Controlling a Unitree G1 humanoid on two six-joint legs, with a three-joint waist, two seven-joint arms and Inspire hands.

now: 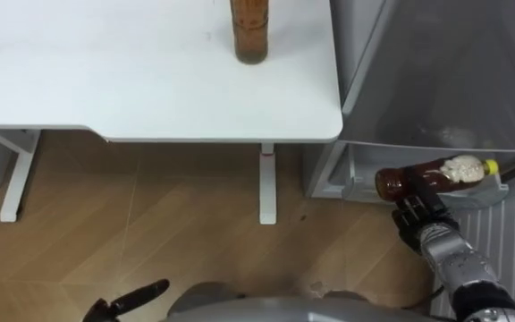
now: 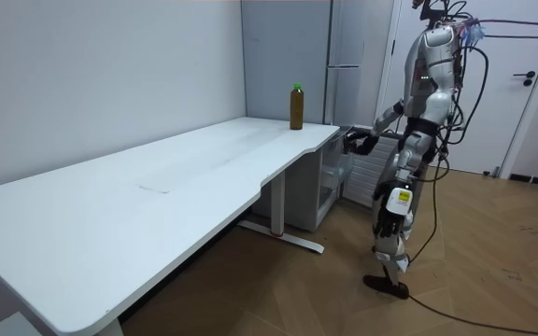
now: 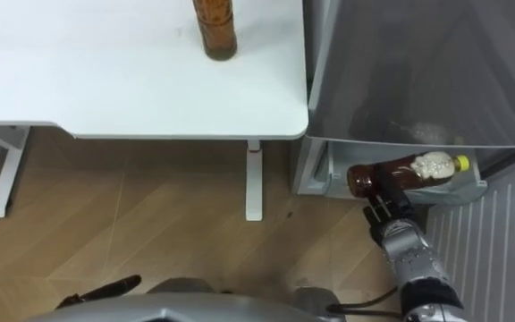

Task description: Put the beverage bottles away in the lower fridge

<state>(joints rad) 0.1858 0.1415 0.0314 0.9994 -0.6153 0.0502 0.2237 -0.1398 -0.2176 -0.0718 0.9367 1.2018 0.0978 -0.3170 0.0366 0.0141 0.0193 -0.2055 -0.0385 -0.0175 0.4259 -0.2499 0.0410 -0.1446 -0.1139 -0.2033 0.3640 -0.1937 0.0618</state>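
Low at the bottom edge of the left eye view, the left hand hangs over the wooden floor, its dark fingers stretched out and holding nothing.

Beyond it the white worktop takes up the upper left of the scene, its rounded corner reaching almost to the grey fridge on the right. In the room view the robot stands upright on the floor at that far corner of the worktop, facing the fridge, with one arm reaching forward to it. The fridge's large upper door is shut. Beneath it the lower fridge compartment stands open, with a pale bin across its front. A ribbed white panel lies just to the right of it.

On the worktop, near the corner by the fridge, the green-capped bottle of brown drink stands upright, well apart from both hands.

At the open compartment the yellow-capped bottle of brown drink lies on its side over the pale bin, cap pointing right and base pointing left. I cannot tell whether it rests on the bin. The right hand comes up from the lower right, and its fingers are curled round the bottle's brown body from below.
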